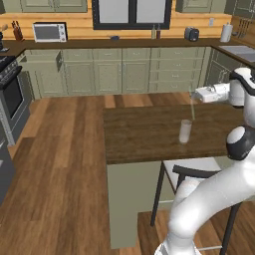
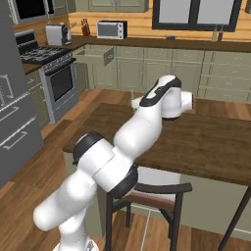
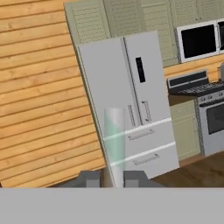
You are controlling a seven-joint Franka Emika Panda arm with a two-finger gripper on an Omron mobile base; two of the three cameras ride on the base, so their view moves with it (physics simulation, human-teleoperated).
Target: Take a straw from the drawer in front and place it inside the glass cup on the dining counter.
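In the left base view my gripper reaches in from the right, over the dining counter, shut on the straw. The thin pale straw hangs nearly upright from the fingers. Its lower end sits just above and slightly right of the rim of the glass cup. The clear cup stands upright on the dark wood top, around the middle of the part in view. In the hand view the straw rises as a pale column between the two fingertips of the gripper. The drawer stands pulled open at the far left of the kitchen cabinets and also appears as the drawer in the right base view.
A dark-framed stool stands against the counter's near edge. A stove and a microwave are at the far left. The grey fridge faces the hand camera. Wood floor lies open to the left of the counter.
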